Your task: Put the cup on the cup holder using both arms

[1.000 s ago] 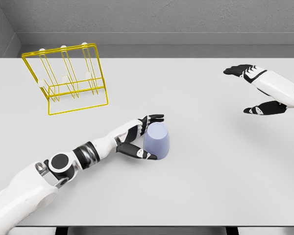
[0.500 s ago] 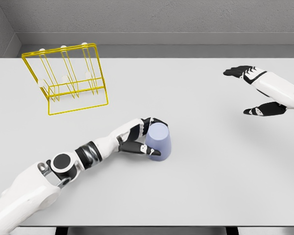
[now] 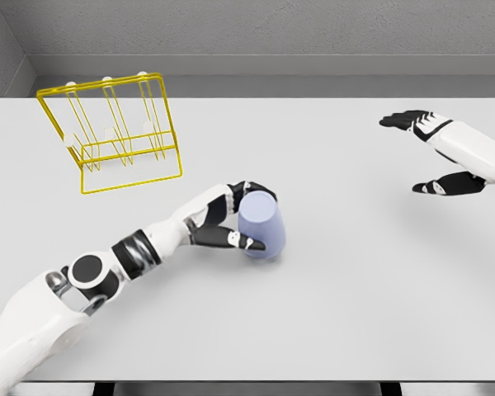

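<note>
One step was in hand: your left hand had its fingers clamped on the cup, your right hand spread idle, the rack unreached.

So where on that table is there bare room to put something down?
Bare stretches: between the cup and the right hand, and along the near edge. It is tight around the yellow cup holder and where the left hand grips the cup.
</note>
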Tool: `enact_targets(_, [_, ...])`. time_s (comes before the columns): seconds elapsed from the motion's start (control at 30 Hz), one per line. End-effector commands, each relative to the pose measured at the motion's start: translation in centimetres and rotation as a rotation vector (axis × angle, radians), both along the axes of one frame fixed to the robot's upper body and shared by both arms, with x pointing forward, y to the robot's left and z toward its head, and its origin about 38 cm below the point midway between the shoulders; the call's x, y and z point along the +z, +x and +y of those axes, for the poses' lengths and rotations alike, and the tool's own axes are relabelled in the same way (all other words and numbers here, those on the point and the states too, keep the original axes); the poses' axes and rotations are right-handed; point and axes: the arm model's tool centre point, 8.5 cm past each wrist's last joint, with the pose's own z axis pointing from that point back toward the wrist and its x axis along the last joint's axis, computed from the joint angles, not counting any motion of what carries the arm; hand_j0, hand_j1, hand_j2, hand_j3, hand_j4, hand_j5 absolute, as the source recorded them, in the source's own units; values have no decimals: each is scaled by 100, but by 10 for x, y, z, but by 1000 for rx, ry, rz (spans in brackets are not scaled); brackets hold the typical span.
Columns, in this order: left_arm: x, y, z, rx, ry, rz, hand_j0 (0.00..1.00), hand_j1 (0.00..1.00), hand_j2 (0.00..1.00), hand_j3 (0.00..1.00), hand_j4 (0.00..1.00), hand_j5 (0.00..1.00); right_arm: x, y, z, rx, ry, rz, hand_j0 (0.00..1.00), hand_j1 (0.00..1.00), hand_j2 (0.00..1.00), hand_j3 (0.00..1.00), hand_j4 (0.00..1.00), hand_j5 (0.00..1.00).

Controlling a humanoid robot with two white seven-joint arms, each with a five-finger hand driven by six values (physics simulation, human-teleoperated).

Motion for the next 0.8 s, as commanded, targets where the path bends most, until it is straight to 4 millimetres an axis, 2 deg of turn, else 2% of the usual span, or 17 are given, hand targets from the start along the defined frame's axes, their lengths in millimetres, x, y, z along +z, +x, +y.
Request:
enact_targets(0.0, [10, 2, 7, 9, -6, -22, 62, 62, 62, 62, 62, 62, 0, 0, -1, -2, 6, 2, 100, 100, 100, 100, 100, 100])
enact_targets(0.13, [22, 5, 31, 33, 20, -48, 62, 62, 62, 62, 62, 62, 0, 0, -1, -3, 6, 3, 100, 100, 100, 100, 100, 100])
enact_targets(0.33, [55, 6, 52, 59, 11, -128, 63, 63, 63, 63, 63, 63, -1, 0, -2, -5, 5, 6, 100, 100, 100, 100, 100, 100])
enact_targets(0.43, [60, 1, 62, 61, 21, -151, 63, 63, 63, 63, 63, 63, 0, 0, -1, -3, 6, 3, 100, 100, 100, 100, 100, 100])
enact_targets(0.77, [82, 11, 90, 114, 14, -192, 63, 63, 63, 63, 63, 63, 0, 0, -1, -3, 6, 5, 100, 100, 100, 100, 100, 100])
